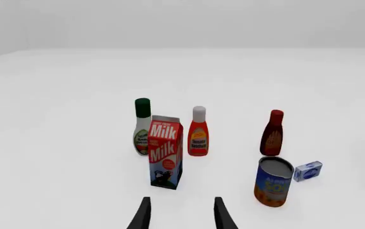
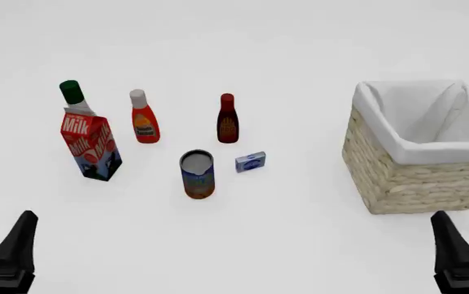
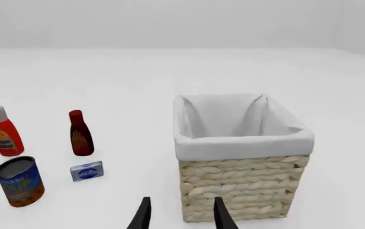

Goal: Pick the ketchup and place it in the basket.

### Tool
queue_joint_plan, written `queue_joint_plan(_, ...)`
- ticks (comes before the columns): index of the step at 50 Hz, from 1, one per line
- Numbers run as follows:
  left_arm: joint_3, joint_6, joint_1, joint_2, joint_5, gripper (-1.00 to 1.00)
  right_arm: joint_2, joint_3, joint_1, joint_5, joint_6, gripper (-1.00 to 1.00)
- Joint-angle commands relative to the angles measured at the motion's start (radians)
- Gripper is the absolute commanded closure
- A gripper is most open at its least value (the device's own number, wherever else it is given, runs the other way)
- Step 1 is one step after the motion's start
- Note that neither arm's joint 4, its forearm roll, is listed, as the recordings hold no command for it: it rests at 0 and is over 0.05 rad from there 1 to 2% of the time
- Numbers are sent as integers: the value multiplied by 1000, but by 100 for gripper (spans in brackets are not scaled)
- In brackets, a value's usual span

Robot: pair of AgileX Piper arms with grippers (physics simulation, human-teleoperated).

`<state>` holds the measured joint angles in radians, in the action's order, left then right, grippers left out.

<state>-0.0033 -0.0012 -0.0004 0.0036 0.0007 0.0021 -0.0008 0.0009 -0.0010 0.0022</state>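
The left gripper [image 1: 181, 214] hangs released above the tabletop's near-left corner, fingers apart with nothing between them. The right gripper [image 3: 181, 214] hangs the same way over the near-right corner, spread and empty; in the front view only single dark fingers [image 2: 452, 244] show at the bottom edge.

Nearest the left gripper is the milk carton [image 2: 90, 146], upright toward the left edge of the tabletop [image 2: 283, 233]. Just behind it, partly hidden, stands a green-capped bottle [image 2: 73, 97]. The ketchup [image 2: 144, 117] stands upright just right of the carton, apart from it, white cap up and orange label facing the near edge. Farther right, level with it, stands the dark-red bottle [image 2: 228, 120]. Nearer the front edge, between the two, a soup can [image 2: 198, 174] stands upright, with a small blue box [image 2: 251, 162] lying just to its right.

The basket [image 2: 390, 177] sits by the right edge, well apart from the ketchup, directly ahead of the right gripper, its white lining [image 3: 233, 119] holding nothing visible.
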Motion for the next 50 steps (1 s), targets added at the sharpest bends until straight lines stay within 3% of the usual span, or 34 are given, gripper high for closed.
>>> queue_joint_plan(1,-30,17,-3,20,3,-100,13,-3,6,-6,9,-100)
queue_joint_plan(9,-119,37,13,189,-65,-100,20,-4,4,-13,12,-100)
queue_joint_plan(14,-199,28,6,268,-52,-100,20,-4,4,-13,9,-100)
queue_joint_plan(16,-234,77,39,290,-41,-100,20,-4,5,-12,10,-100)
queue_joint_plan(21,-300,71,27,303,8,-100,24,-3,6,-14,4,-100)
queue_joint_plan(22,-317,58,22,335,10,-100,30,-3,7,-19,6,-100)
queue_joint_plan(23,-361,151,-23,393,-27,-100,35,-3,11,-23,-1,-100)
queue_joint_plan(24,-365,170,-32,411,-41,-100,37,-4,11,-24,1,-100)
queue_joint_plan(33,-504,188,-92,583,-49,-100,65,-2,11,-50,-17,-100)
queue_joint_plan(40,-585,130,-97,706,-24,-100,86,-1,17,-66,-25,-100)
queue_joint_plan(42,-611,146,-107,736,-15,-100,96,-2,19,-74,-28,-100)
queue_joint_plan(44,-658,208,-134,788,-7,-100,111,-2,21,-84,-36,-100)
queue_joint_plan(48,-678,230,-155,831,18,-100,118,-1,18,-90,-35,-100)
queue_joint_plan(50,-702,204,-144,879,34,-100,138,-1,23,-109,-38,-100)
